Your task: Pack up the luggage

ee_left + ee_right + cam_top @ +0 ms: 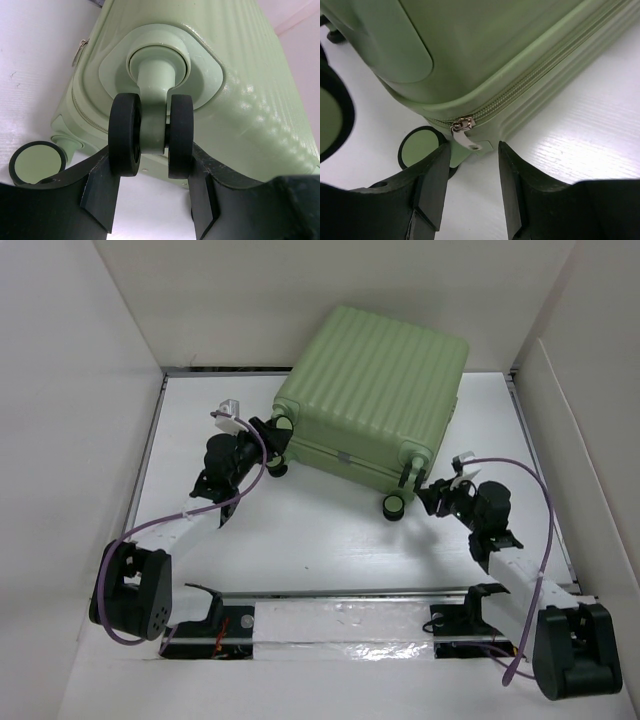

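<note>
The luggage [375, 380], a pale green ribbed suitcase, lies closed on the white table at the back centre. My left gripper [268, 435] is at its near left corner. In the left wrist view the gripper [152, 162] has a twin black wheel [125, 135] between its fingers [102, 192], which touch the wheel's outer sides. My right gripper [432, 495] is at the near right corner. In the right wrist view it [473, 150] is open and empty, just short of the silver zipper pull [465, 132] on the closed zipper, beside a wheel [417, 147].
White walls [80, 390] enclose the table on the left, back and right. Another suitcase wheel [395, 506] stands on the table in front of the case. Purple cables [540, 500] loop off both arms. The arm bases [130, 590] sit at the near edge.
</note>
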